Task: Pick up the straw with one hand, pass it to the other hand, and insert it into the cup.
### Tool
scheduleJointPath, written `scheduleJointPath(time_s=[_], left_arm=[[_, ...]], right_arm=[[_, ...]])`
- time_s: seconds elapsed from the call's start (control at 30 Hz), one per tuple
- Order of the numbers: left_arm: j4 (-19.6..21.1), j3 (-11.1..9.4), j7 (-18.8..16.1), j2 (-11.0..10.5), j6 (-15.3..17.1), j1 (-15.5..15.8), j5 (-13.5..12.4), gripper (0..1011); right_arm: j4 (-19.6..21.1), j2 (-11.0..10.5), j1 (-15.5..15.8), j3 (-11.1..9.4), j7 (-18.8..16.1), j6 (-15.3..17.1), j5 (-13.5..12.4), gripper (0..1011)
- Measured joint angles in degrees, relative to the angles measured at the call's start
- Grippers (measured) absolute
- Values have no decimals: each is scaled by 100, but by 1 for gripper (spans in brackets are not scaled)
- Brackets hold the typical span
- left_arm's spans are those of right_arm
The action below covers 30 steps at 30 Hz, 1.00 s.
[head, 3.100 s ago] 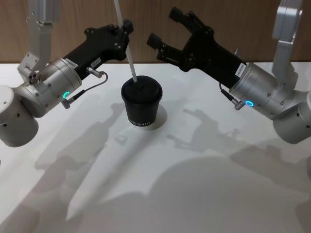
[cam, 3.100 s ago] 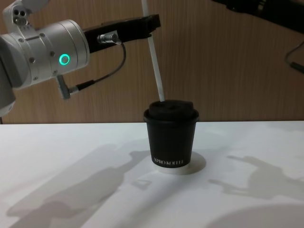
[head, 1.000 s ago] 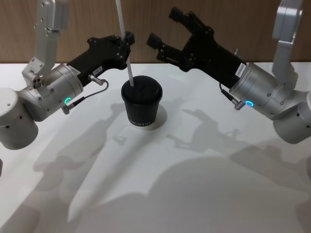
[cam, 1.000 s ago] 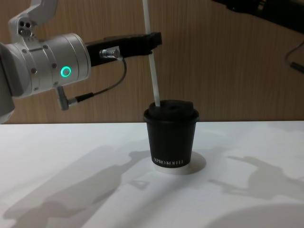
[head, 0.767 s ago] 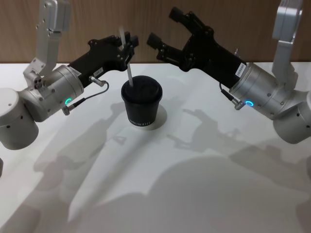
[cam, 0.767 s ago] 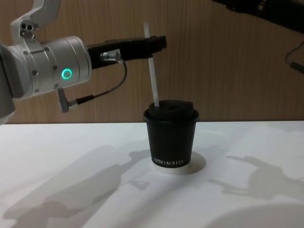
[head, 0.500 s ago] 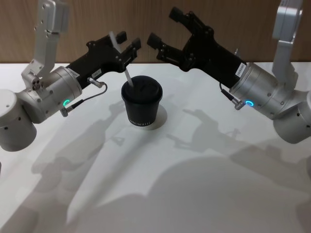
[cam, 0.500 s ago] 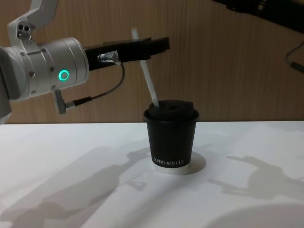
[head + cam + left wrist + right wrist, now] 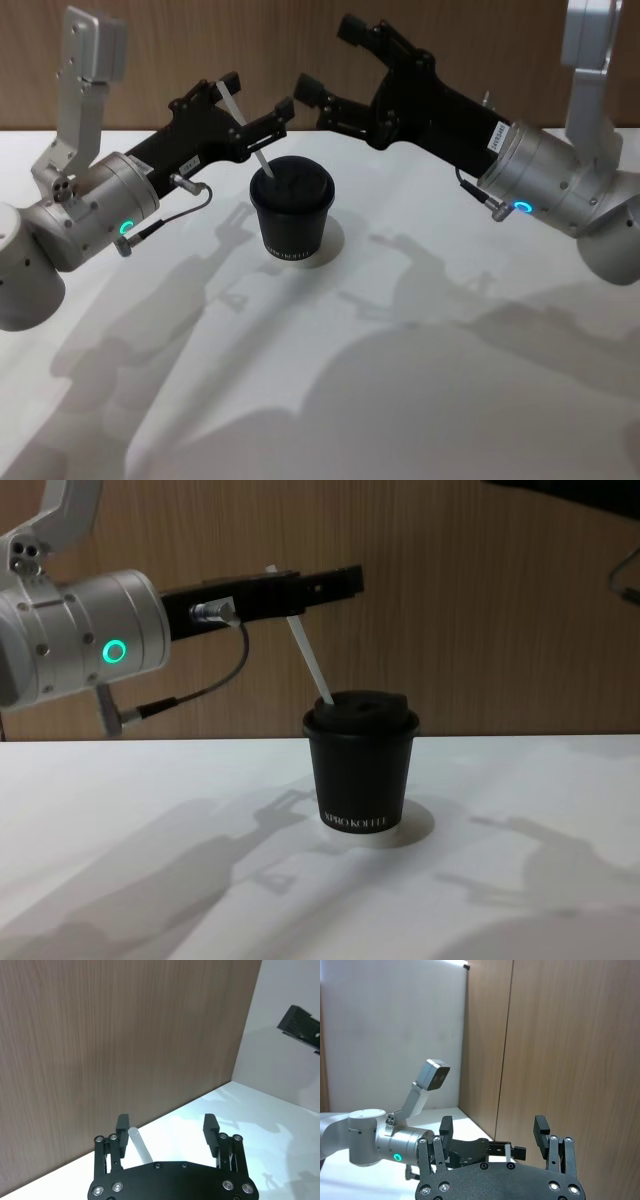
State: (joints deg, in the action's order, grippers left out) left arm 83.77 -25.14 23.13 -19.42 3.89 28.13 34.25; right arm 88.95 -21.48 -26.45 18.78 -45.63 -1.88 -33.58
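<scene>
Leaning in the cup (image 9: 361,762), the straw (image 9: 309,664) touches one left finger (image 9: 123,1132).

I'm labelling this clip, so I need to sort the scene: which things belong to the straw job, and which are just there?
Job:
- straw, standing in the cup's lid
- cup
- left gripper, open around the straw
- right gripper, open, raised behind the cup

Just there:
- table
- wooden wall

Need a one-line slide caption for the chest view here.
The left gripper, open, flanks the straw leaning in the cup lid on the white table.
</scene>
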Motion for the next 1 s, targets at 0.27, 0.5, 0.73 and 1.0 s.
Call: scheduleJointPath(time_s=[0.27,0.5,0.73,1.0], left_arm=[[112,95,-48,-28,11,-201,21,1003],[210,159,-96,-45,19,-359,26,1003],[369,219,-174,-76,35,-532,12,1003],[683,297,-364,-101,38,-784,-96,1003]], right_arm=[[387,-228,6,71,-26,359,-6,1001],[654,-361,42,85,14,535,-27,1001],[912,-489,178,49,149,657,-70,1001],[1225,-650,483,-75,299,744,-201,1001]])
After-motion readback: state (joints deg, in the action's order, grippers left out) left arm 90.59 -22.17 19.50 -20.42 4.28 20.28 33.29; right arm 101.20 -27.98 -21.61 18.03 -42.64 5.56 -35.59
